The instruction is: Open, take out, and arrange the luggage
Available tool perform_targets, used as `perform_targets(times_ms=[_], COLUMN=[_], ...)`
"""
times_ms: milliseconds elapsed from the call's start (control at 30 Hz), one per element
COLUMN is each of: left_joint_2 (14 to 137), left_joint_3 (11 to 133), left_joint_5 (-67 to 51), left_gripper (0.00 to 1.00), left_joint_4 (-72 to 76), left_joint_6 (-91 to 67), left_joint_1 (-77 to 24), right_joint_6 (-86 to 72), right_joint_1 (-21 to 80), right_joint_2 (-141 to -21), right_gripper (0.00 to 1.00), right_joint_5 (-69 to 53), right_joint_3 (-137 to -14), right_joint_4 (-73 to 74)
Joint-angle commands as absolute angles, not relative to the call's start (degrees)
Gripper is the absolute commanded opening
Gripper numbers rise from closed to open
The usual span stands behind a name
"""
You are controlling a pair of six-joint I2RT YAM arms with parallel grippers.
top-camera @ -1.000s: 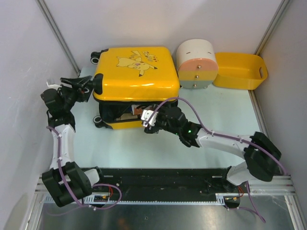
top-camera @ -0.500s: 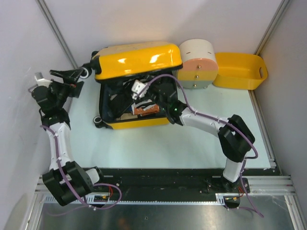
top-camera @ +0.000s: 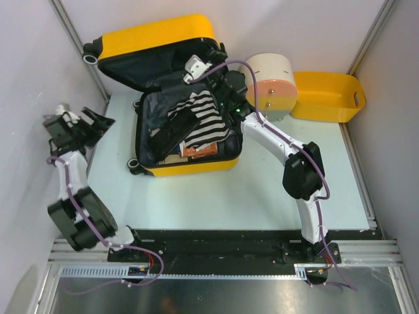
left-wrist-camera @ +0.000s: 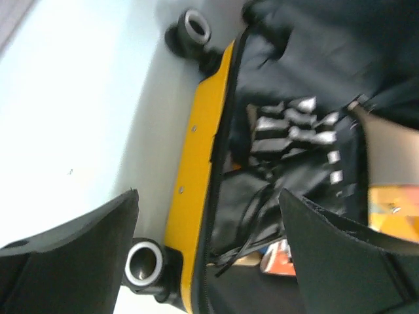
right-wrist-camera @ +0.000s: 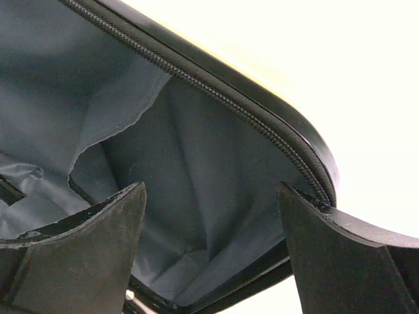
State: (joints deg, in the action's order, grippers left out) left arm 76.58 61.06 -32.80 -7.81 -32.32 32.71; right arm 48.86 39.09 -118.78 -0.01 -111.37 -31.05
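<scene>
The lid [top-camera: 157,36] of the luggage [top-camera: 186,171] has swung up toward twelve o'clock.
Released, the right gripper [right-wrist-camera: 209,190] sits inside the lid; the left gripper [top-camera: 98,120], also released, waits at nine o'clock. The striped garment [top-camera: 200,121] looks easiest to lift first.

A cream-and-pink round box [top-camera: 268,88] stood at the far right of the pale table [top-camera: 262,190], with a yellow basket [top-camera: 324,111] just beside it on the right.

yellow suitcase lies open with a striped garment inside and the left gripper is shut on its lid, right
No: the top external view shows the left gripper open, apart from the suitcase. It does lie open with the striped garment inside.
</scene>
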Motion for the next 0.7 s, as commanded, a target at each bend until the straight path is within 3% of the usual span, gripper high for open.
perform_targets(times_ms=[0, 233, 400, 500, 667], left_joint_2=[86.3, 97.8, 101.8, 104.6, 107.5], left_joint_3=[66.0, 71.4, 74.4, 74.7, 74.7], left_joint_5=[-31.5, -29.8, -26.8, -25.9, -27.4], left_gripper=[0.92, 0.89, 0.80, 0.70, 0.37], left_joint_4=[-18.5, -20.6, -22.0, -24.1, -31.2], left_joint_6=[-13.6, -9.3, -5.6, -3.2, 4.3], left_joint_1=[26.3, 17.3, 13.3, 11.9, 10.4], right_joint_6=[50.3, 51.7, 52.6, 53.6, 54.5], right_joint_1=[38.0, 36.4, 35.2, 35.0, 34.9], right_joint_2=[-122.8, -126.2, -126.6, -126.9, -128.8], right_gripper=[0.86, 0.87, 0.88, 0.88, 0.89], right_joint_5=[-1.7, -2.4, -2.4, -2.6, -2.1], right_joint_3=[-118.7, -124.0, -124.5, -125.5, -129.0], right_joint_4=[-31.6, -30.1, -30.0, -29.7, -28.3])
